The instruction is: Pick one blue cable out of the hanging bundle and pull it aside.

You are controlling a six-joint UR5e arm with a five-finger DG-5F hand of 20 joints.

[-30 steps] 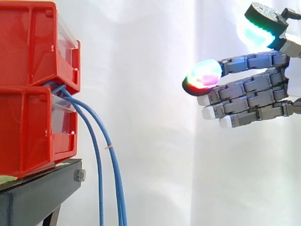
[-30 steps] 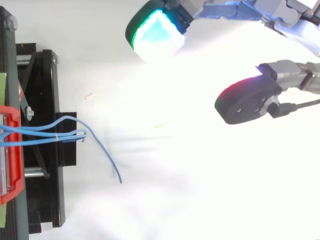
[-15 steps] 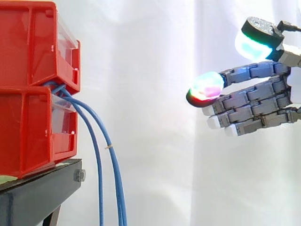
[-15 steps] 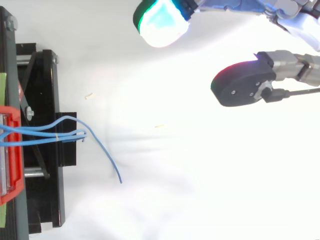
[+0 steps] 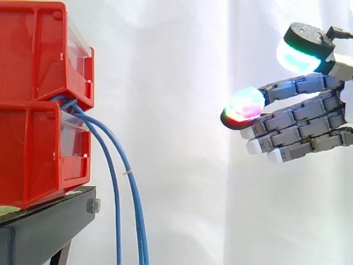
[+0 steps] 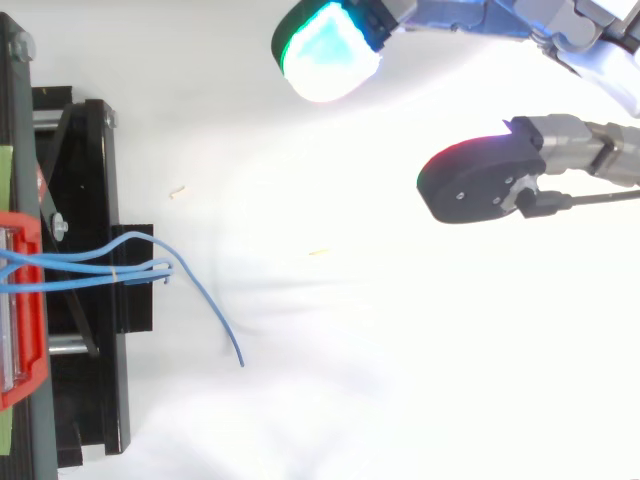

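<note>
a: why was the hand held out there?
b: i'd say to face the blue cables – well apart from them, fingers straight and spread, grasping nothing.
a: and the cables?
b: they spilled from between the red bins and hung past the black stand, untouched – plain white curtain behind.

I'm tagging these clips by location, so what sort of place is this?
Most likely a robot test bench in a lab: a white curtain as backdrop, red bins stacked on a black stand with blue cables hanging out, and an open robot hand nearby.
</note>
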